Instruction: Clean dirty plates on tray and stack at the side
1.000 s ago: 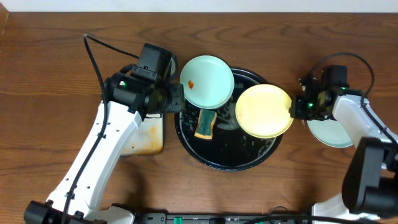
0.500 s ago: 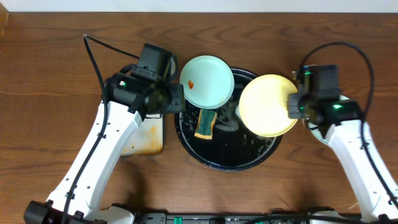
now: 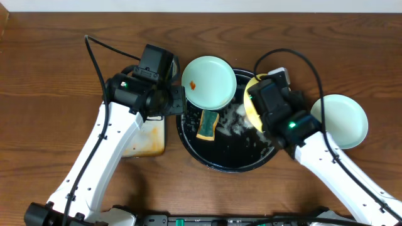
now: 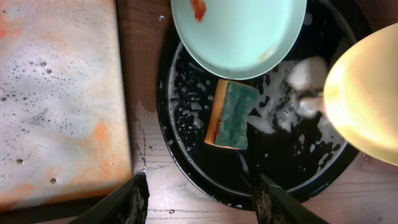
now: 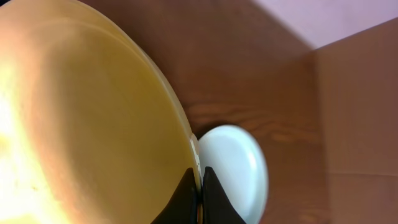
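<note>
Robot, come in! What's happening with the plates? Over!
Left gripper open, empty, above tray. Right gripper shut on yellow plate. Smeared mint plate at tray's rim, sponge in tray. Nothing in the way.

Left tool (image 4: 202,200) half open; right tool (image 5: 198,190) clamped tight.

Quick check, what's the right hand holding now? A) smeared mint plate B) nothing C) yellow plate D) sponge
C: the right hand is pinched shut on the rim of the yellow plate, while the sponge lies loose in the black tray.
</note>
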Motion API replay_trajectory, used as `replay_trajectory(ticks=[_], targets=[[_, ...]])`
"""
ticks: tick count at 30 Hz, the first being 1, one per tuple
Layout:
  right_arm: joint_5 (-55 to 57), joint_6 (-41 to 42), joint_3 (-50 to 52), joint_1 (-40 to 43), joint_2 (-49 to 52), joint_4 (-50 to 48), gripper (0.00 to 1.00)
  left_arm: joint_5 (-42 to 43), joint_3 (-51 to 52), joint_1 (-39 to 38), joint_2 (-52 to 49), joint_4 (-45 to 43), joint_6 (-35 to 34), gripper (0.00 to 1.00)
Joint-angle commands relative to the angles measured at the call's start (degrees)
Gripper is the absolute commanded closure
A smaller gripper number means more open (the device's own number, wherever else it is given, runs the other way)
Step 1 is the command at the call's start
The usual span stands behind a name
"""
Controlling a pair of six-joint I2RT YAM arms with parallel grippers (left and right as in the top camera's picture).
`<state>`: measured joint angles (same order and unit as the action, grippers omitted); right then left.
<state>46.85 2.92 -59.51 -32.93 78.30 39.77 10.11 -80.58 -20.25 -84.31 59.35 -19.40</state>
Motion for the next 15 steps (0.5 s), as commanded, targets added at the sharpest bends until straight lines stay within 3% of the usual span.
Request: replay_trajectory(ticks=[1,15], targets=[[11.72,-0.04,-0.46,-2.99,-0.63,-0.48,0.99,-0.70,0.11,0.20,0.28,0.20,0.96,0.45],[22.40,-0.26,-0.46,-10.88,-0.63,-0.55,0.99,-0.68,0.11,0.20,0.28,0.20,0.96,0.45]])
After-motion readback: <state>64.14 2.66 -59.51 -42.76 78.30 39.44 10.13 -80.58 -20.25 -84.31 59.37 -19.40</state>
